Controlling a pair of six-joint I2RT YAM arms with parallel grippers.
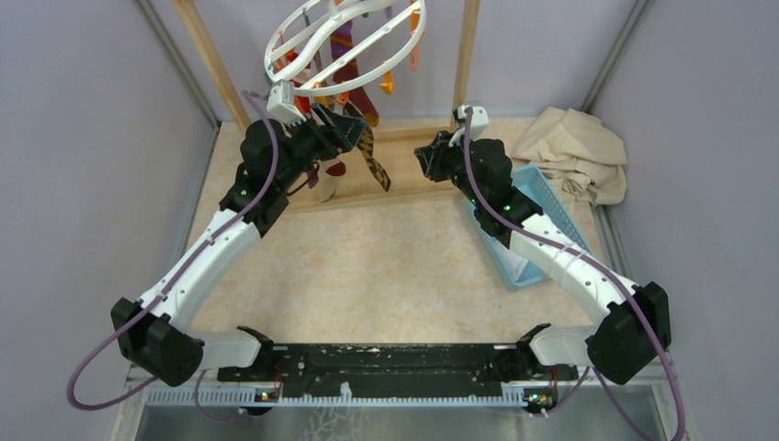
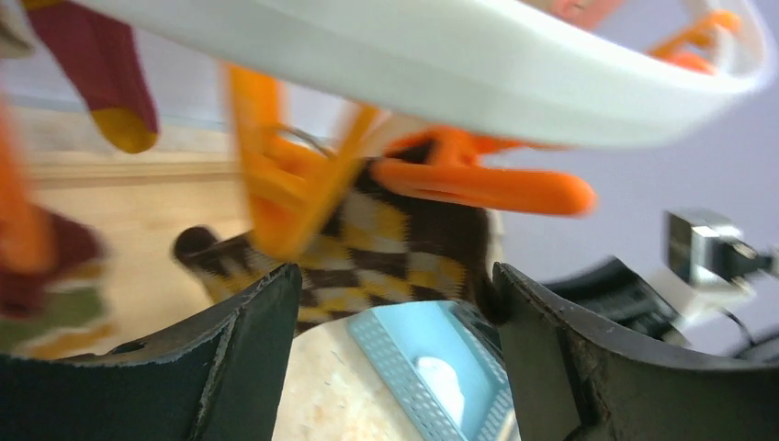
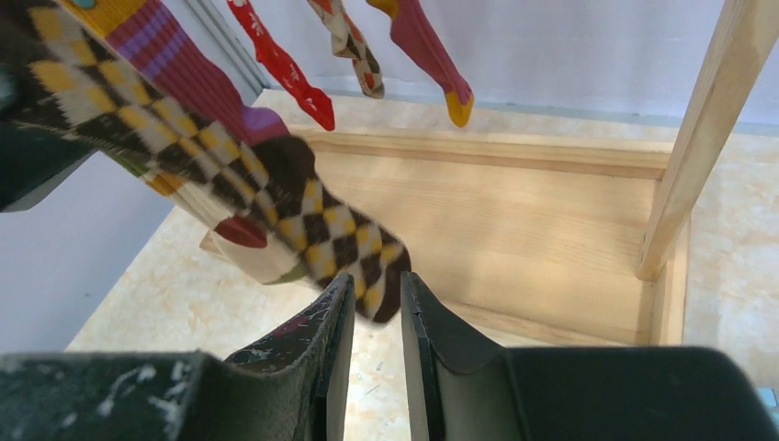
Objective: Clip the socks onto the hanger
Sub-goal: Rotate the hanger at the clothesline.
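Observation:
The white ring hanger (image 1: 344, 46) hangs from the wooden frame with several socks clipped to it. My left gripper (image 1: 342, 129) is right under its near rim, jaws wide open. In the left wrist view (image 2: 395, 276) the brown-diamond sock (image 2: 395, 248) hangs at an orange peg (image 2: 285, 193) under the ring (image 2: 459, 64), just beyond the fingertips. My right gripper (image 1: 427, 161) faces that sock's toe (image 3: 354, 243). Its jaws (image 3: 377, 285) stand narrowly apart, with the toe at their tips. Red (image 3: 285, 69), purple-striped (image 3: 184, 69) and maroon yellow-toed (image 3: 427, 50) socks hang behind.
A blue basket (image 1: 542, 211) lies under my right arm with something white inside (image 2: 441, 377). A beige cloth (image 1: 574, 152) lies at the back right. The wooden frame's posts (image 1: 209, 60) (image 3: 707, 129) and base (image 3: 514, 220) stand behind the hanger. Grey walls close both sides.

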